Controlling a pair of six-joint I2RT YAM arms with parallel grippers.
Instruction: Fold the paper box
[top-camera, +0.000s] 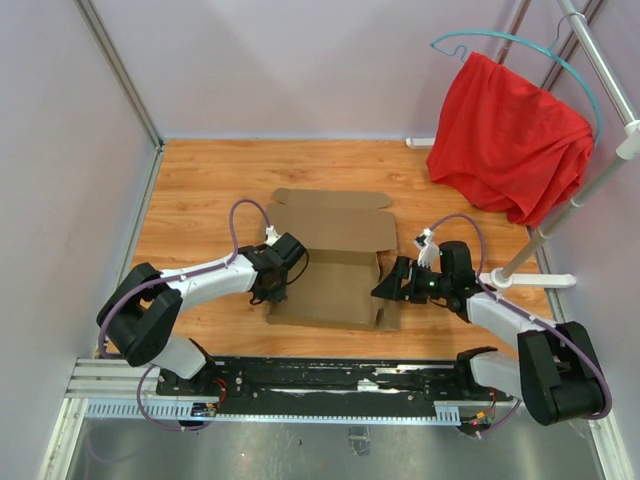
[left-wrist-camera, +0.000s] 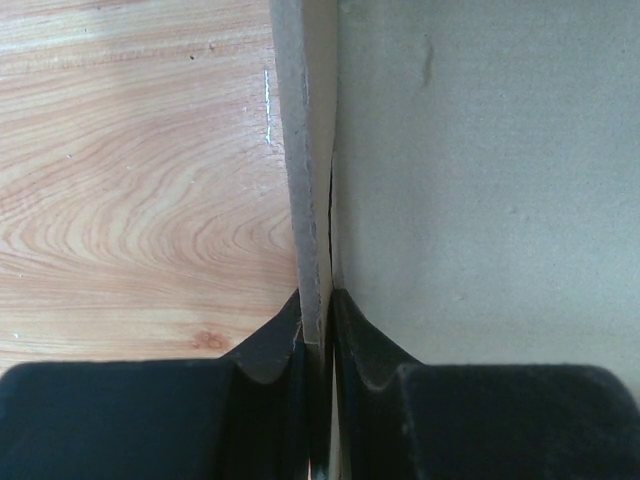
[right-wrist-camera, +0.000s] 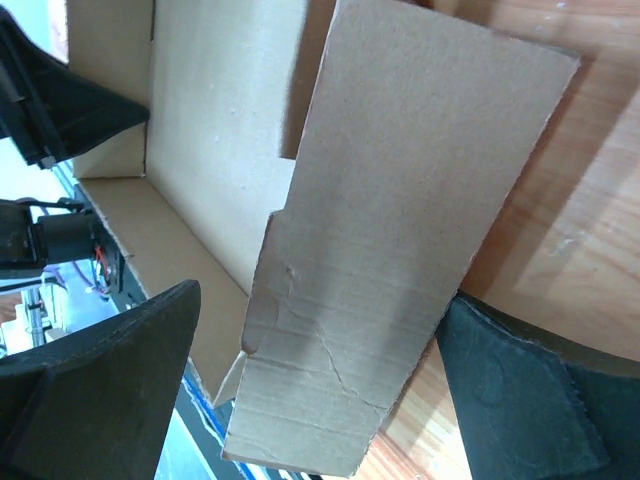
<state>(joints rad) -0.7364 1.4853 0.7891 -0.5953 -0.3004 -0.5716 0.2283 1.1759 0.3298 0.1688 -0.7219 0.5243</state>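
**boxnoob:** Trying to place the paper box here. Any help?

**armwatcher:** Lying about midway across the wooden surface, just ahead of both arms. Brown cardboard, half formed. Lid panel laid out flat toward the far wall, raised along the left and right sides.

**boxnoob:** And the left claw?

**armwatcher:** Pinched together on the upright left wall of the box, one finger on each side of the cardboard edge. Looks solid in the wrist view.

**boxnoob:** Right claw?

**armwatcher:** Spread wide apart, not gripping anything. Hanging at the box's right side with a tilted, creased flap between the fingers. Can't tell about contact with it.

**boxnoob:** Anything else around?

**armwatcher:** Just a red cloth draped on a teal hanger off in the far right corner, well apart from the box.
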